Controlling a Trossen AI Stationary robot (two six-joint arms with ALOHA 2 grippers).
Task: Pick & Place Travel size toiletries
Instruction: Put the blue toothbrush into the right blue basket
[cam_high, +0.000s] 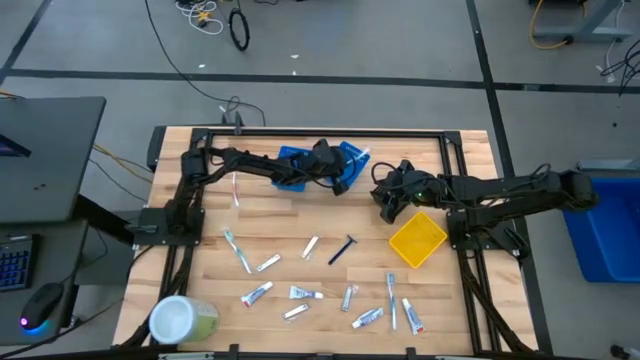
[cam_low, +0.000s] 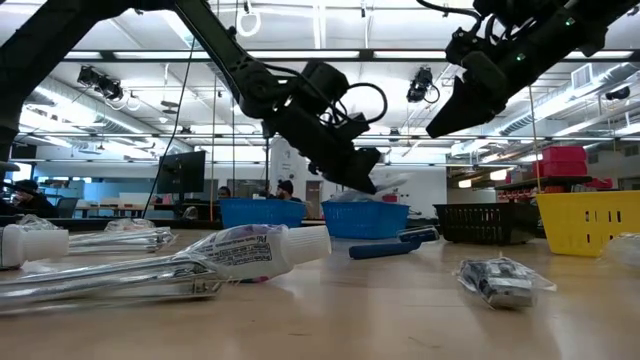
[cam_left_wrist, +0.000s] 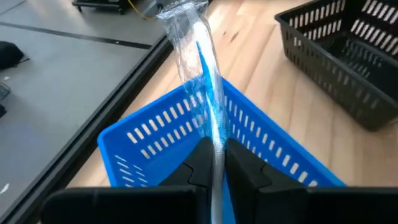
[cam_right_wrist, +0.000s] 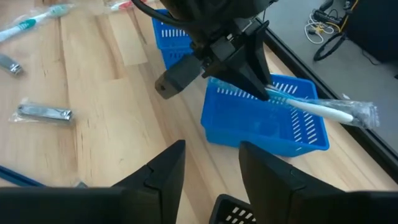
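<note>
Left gripper: your left gripper (cam_right_wrist: 264, 87) hangs above the blue bin (cam_high: 352, 160) at the far middle of the table, fingers clamped on a wrapped toothbrush (cam_right_wrist: 317, 109).
Held item: the toothbrush (cam_left_wrist: 208, 93) is white and blue in a clear wrapper; it sticks out past the fingertips, over the bin's far rim, and from above the wrapper end (cam_high: 360, 155) shows at the bin's right edge.
Blue bins: you see two blue bins side by side in the right wrist view, the nearer one (cam_right_wrist: 273, 121) under the held toothbrush, the other (cam_right_wrist: 171, 34) just beyond it.
Right gripper: your right gripper (cam_high: 388, 208) hovers in the air near the table's right middle, fingers spread apart and holding nothing, close to the yellow bin (cam_high: 418, 240).
Black bin: a black bin (cam_left_wrist: 348, 56) stands near the blue one, partly under the right arm from above.
Remaining toiletries: the rest lie on the near half of the wooden table (cam_high: 300, 225); a dark blue razor (cam_high: 343, 249) and a small wrapped nail clipper sit mid-table, a toothbrush (cam_high: 236, 250) to the left, and more tubes (cam_high: 257, 294) and wrapped items (cam_high: 368, 318) along the near edge.
Container: a round white-and-green container (cam_high: 182, 320) lies at the near left corner.
Low view: a white tube (cam_low: 255, 252) lies closest to that camera, with a wrapped item (cam_low: 500, 280) on the right.
</note>
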